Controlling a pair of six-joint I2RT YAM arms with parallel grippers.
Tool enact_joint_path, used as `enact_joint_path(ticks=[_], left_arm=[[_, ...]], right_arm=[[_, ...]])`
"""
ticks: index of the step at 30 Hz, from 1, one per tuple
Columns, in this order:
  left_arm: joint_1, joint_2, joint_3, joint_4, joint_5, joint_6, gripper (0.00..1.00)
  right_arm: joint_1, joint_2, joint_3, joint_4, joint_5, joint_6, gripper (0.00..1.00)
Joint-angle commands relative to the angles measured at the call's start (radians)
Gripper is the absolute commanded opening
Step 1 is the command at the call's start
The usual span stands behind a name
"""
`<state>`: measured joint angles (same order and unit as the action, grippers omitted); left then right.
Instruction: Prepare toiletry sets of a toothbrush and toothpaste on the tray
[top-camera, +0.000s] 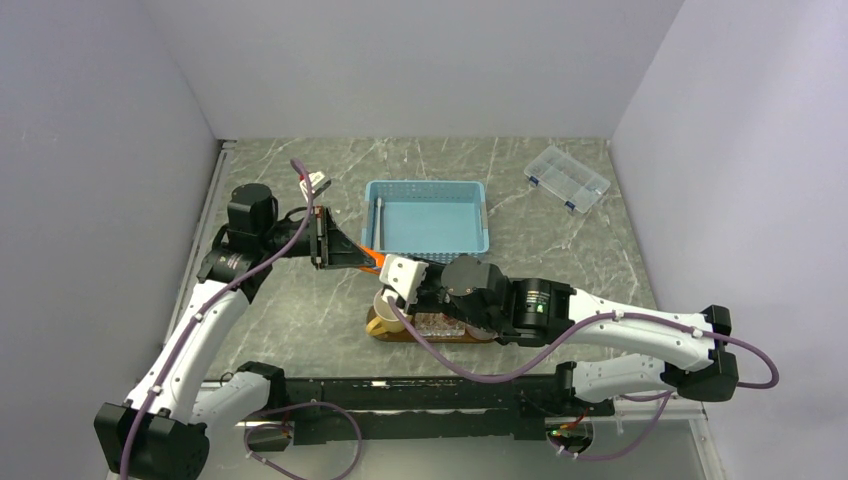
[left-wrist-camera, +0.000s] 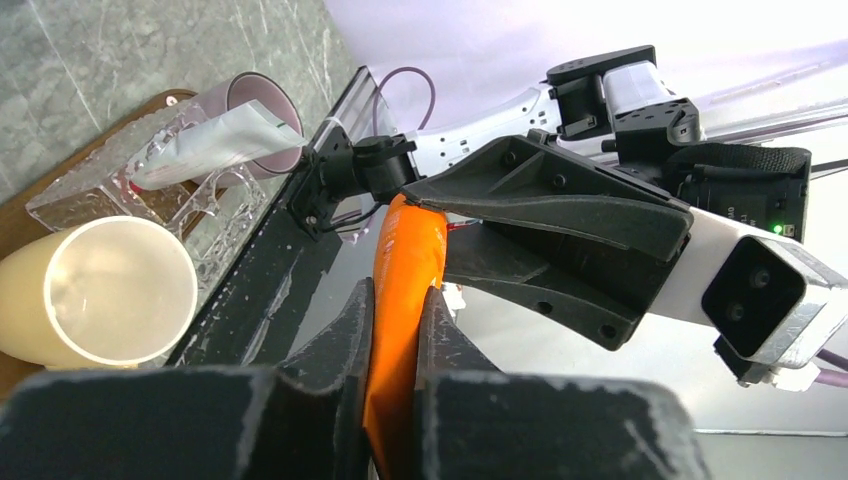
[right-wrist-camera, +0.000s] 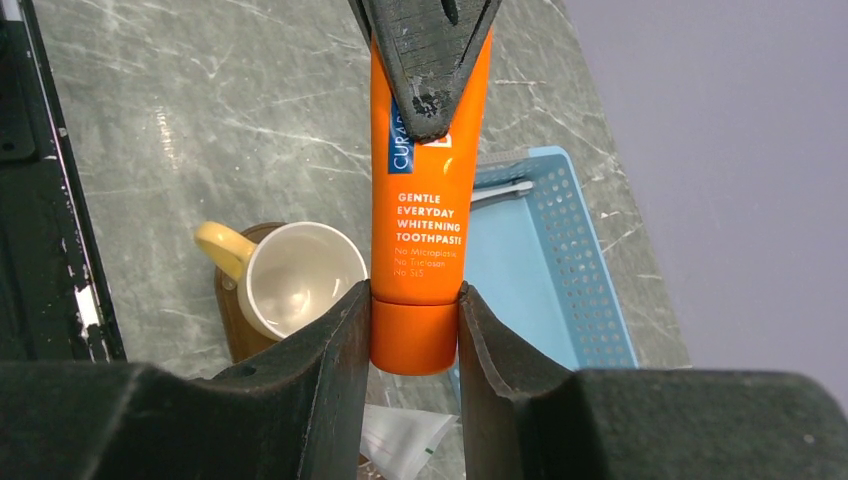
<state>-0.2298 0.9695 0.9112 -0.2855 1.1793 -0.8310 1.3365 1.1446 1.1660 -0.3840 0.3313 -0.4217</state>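
Orange toothpaste (right-wrist-camera: 420, 220) mid-air, near mug (right-wrist-camera: 300, 275) end of tray (top-camera: 376, 327). R gripper (right-wrist-camera: 413, 305) clamps cap; L gripper (left-wrist-camera: 397, 300) pinches crimped tail. Both gripping: prob handover btwn arms to reorient tube. Toothbrush (top-camera: 380, 213) lies in basket (top-camera: 476, 215).

Legible print is recorded on one item only, the orange toothpaste tube (right-wrist-camera: 430, 200), as seen from the right wrist view. On a blue vertical band near its upper end the white letters "CURAP" are read, the remainder being covered. Below, in white capitals, four lines are set: "GENTLE / EVERYDAY / WHITENING / TOOTHPASTE". Under these, three fainter lines are partly made out, each beginning with "No". Small white print is noted on a black motor housing (top-camera: 538, 303), too small to be read.
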Motion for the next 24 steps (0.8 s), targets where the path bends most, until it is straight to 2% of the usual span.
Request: enact_joint_path(ticks=[1, 7, 10, 14, 24], left_arm=[[-0.002, -0.011, -0.009, 0.052, 0.041, 0.003, 0.02], [-0.002, -0.005, -0.004, 0.039, 0.035, 0.012, 0.4], [-0.002, -0.001, 0.002, 0.031, 0.032, 0.022, 0.5], [-0.002, 0.005, 0.008, 0.03, 0.031, 0.026, 0.55], [-0.002, 0.018, 0.026, 0.008, 0.031, 0.048, 0.54]], right_arm=[[0.007, -0.015, 0.011, 0.071, 0.037, -0.013, 0.0], [0.009, -0.024, 0.004, 0.059, 0.048, -0.013, 0.0], [0.009, -0.036, 0.0, 0.051, 0.055, -0.013, 0.0], [0.009, -0.052, -0.005, 0.031, 0.06, -0.009, 0.0], [0.011, -0.109, -0.038, -0.018, 0.055, 0.011, 0.0]])
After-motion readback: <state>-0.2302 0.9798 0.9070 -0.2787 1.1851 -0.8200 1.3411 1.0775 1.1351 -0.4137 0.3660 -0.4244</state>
